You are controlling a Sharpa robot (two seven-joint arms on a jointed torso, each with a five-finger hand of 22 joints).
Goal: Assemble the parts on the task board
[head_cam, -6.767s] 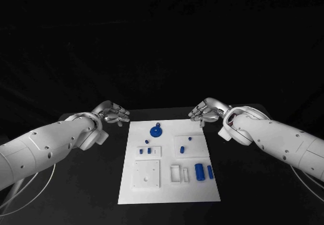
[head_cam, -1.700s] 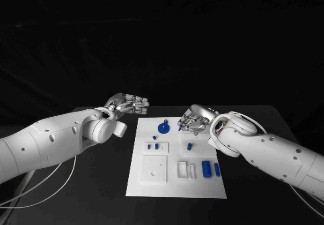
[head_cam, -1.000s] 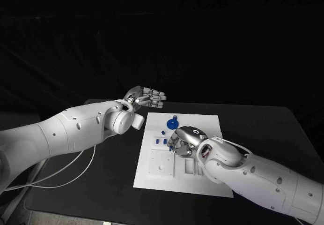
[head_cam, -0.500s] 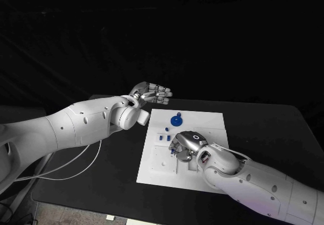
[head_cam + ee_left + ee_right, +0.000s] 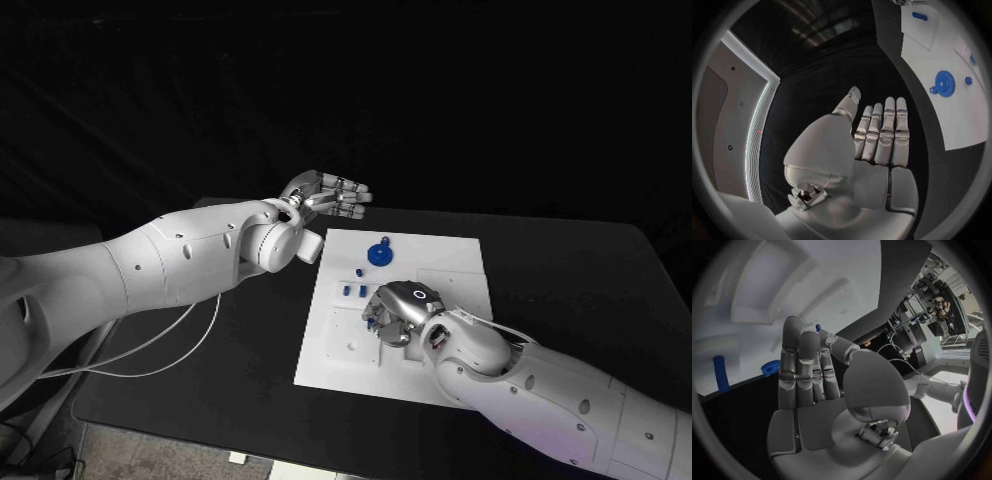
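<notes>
Fingers of the right hand [image 5: 392, 318] are closed around a small blue part over the task board [image 5: 447, 260], left hand [image 5: 329, 196] released beside it; lowering risks scattering loose blue parts [image 5: 351, 291].

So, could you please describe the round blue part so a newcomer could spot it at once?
Start at the white task board mid-table. At its far end, near the left hand, lies the round blue part: a flat disc with a small tab, far wider than the slim blue pieces nearby.
</notes>
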